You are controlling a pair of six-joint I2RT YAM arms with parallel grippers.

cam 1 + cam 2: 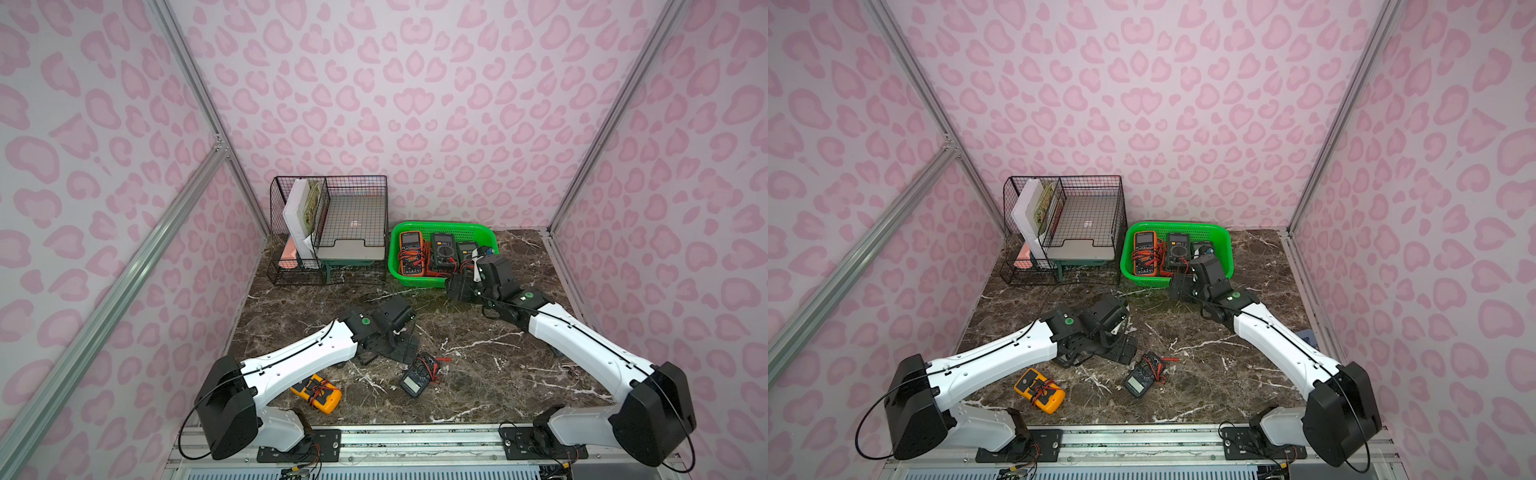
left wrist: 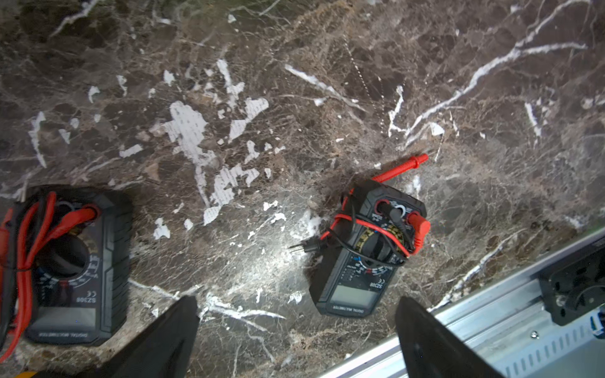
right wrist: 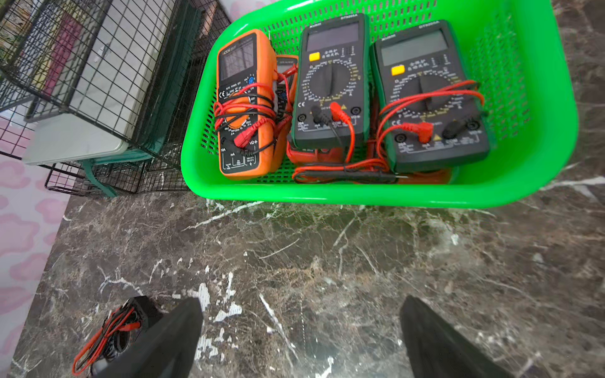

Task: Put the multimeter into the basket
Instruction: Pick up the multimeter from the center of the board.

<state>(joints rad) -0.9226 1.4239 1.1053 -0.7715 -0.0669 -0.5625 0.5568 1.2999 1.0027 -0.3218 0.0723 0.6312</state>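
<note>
1. From where I stand, the green basket (image 3: 327,196) sits at the back of the desk (image 2: 327,49), beside the wire organiser (image 3: 98,65). It already holds an orange meter (image 3: 245,104), a dark-green meter (image 3: 330,81) and a second dark-green meter (image 3: 429,98), lying flat side by side.
2. Out on the desk, well apart from the basket, are three more:
   - a dark multimeter (image 2: 366,255) wound with red and black leads
   - a second dark multimeter (image 2: 72,261), seen only in the left wrist view
   - a yellow multimeter (image 1: 316,392) beside the left arm
3. The left hand (image 2: 298,299) hangs low over the desk, fingers spread wide with nothing between them. The dark multimeter lies just ahead, off toward one finger.
4. The right hand (image 3: 301,300) is likewise spread and empty, over bare desk just in front of the basket's near rim.
5. I'd judge the step in hand to be the left hand picking up that dark multimeter. To do it well, centre the fingers across the case's narrow width, then come straight down.
6. Mind the red probe (image 2: 402,167) poking out past the case, and the loose loops. Close on hard case, not wire, or the grip may slip.
7. Lift high enough to clear the basket's rim. The basket is crowded, so set the meter down gently on whatever bare floor remains or flat on the others.
</note>
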